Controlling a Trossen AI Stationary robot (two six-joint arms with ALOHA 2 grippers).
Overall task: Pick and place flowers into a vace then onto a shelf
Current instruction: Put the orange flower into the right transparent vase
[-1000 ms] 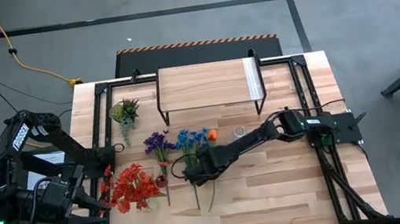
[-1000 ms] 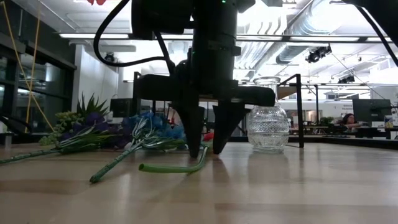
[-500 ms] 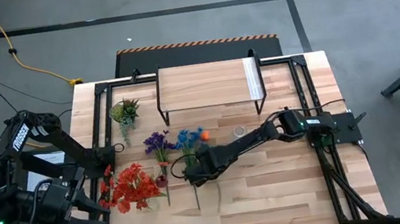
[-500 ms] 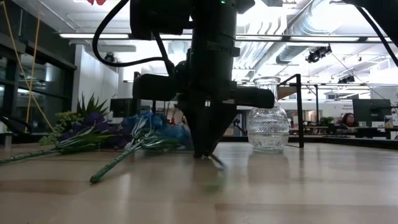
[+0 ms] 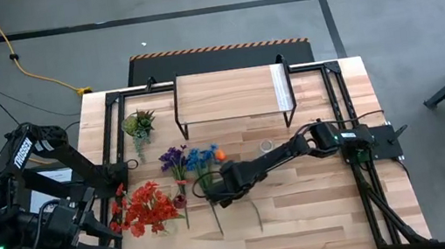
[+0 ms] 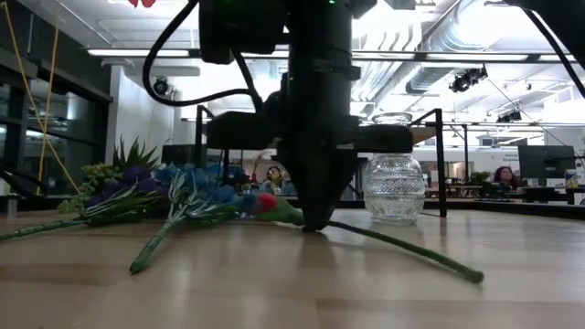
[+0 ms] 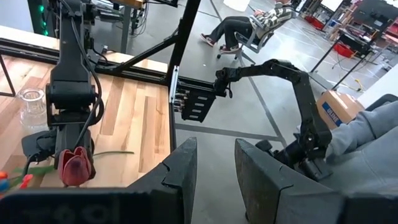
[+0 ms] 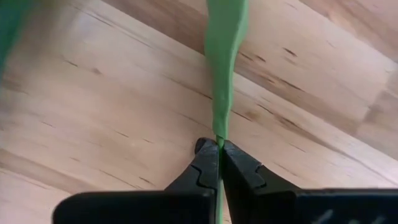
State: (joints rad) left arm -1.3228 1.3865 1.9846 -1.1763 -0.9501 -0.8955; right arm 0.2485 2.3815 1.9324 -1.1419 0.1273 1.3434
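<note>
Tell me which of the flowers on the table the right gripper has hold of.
The orange-bloomed flower: the right gripper is shut on its green stem, while the purple, blue and red ones lie untouched.

- An open robotics lab or workshop is showing here.
- Exposed ceiling ducts [image 6: 475, 41] are running overhead.
- A grey concrete floor [image 5: 217, 28] is carrying a yellow cable [image 5: 19, 62].
- A control arm [image 7: 292, 87] fixed to the table's frame is reaching out past its edge.
</note>
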